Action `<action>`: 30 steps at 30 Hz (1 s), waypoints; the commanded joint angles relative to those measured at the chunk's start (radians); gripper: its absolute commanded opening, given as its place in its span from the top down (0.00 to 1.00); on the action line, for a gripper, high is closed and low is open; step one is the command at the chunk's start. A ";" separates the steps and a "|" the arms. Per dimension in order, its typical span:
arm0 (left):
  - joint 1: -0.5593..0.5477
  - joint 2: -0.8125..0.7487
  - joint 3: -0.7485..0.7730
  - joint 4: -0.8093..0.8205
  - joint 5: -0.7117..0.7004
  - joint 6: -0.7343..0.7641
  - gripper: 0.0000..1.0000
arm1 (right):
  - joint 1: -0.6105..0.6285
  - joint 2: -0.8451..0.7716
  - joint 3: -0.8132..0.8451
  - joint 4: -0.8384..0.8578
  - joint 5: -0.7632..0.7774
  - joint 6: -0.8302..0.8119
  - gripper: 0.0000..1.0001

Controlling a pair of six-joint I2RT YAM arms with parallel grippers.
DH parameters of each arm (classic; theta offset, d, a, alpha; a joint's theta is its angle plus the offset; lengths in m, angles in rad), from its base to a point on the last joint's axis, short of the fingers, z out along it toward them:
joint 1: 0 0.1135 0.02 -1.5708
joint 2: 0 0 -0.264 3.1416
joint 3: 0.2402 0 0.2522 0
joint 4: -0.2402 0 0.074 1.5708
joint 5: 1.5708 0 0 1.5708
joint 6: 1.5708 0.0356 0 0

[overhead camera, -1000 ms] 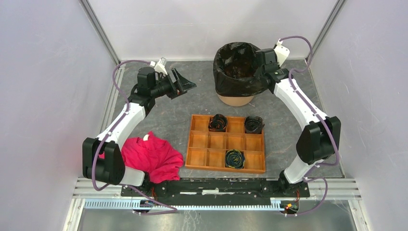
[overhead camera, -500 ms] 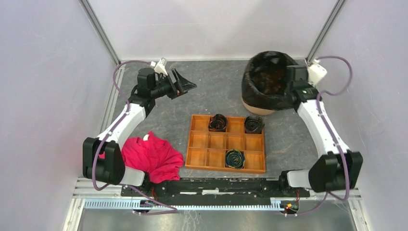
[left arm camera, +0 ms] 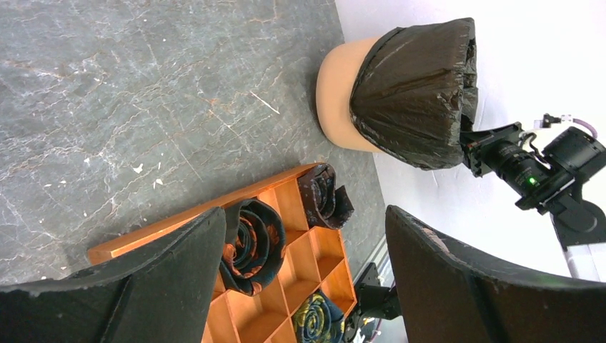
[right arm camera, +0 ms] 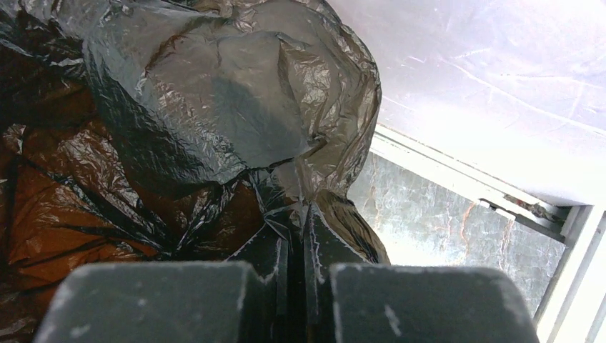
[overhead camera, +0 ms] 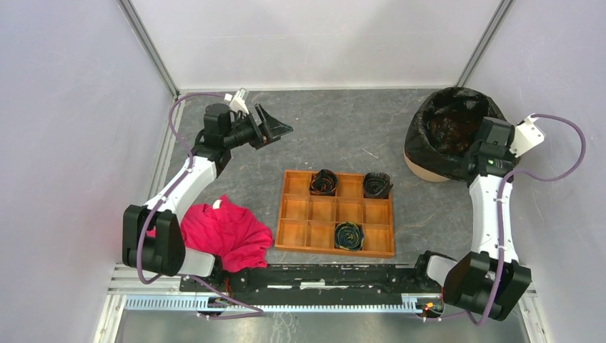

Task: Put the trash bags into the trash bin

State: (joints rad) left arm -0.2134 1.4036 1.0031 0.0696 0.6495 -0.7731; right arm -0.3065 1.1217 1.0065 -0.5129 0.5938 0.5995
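The black trash bag [overhead camera: 446, 128] lines the terracotta trash bin [overhead camera: 423, 173] and hangs over its rim at the far right of the table. My right gripper [overhead camera: 473, 156] is at the bin's near right rim, shut on a fold of the bag. In the right wrist view the fingertips [right arm camera: 299, 214] pinch the glossy film [right arm camera: 214, 107], and the orange bin wall [right arm camera: 64, 214] shows through it. My left gripper [overhead camera: 282, 131] is open and empty, held above the far left of the table. The left wrist view shows the left gripper [left arm camera: 304, 221], the bag [left arm camera: 414, 100] and the bin [left arm camera: 341, 100].
A wooden tray of square compartments [overhead camera: 307, 211] lies at the table's middle with three dark rolls in it. A red-pink cloth [overhead camera: 225, 232] lies near the left arm's base. The bin stands close to the right wall and the back right corner post.
My right arm has swung right, dragging the bin and bag from the back middle to the far right of the table. The left arm has hardly moved.
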 commanded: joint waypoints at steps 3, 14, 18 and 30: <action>0.002 -0.032 0.003 0.056 0.037 -0.027 0.12 | -0.086 0.064 0.069 0.011 -0.037 -0.014 1.00; 0.002 -0.026 -0.001 0.067 0.046 -0.040 0.12 | -0.091 0.016 0.058 0.009 -0.078 -0.034 1.00; 0.002 -0.024 0.003 0.067 0.052 -0.037 0.12 | -0.091 0.016 0.071 -0.015 -0.076 -0.035 1.00; 0.005 -0.051 0.019 0.034 0.023 0.003 0.14 | -0.089 -0.042 0.016 0.000 -0.045 -0.091 0.74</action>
State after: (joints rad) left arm -0.2134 1.3987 1.0027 0.0849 0.6647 -0.7898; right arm -0.3935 1.1046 1.0351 -0.5644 0.5354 0.5446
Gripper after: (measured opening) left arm 0.864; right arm 0.208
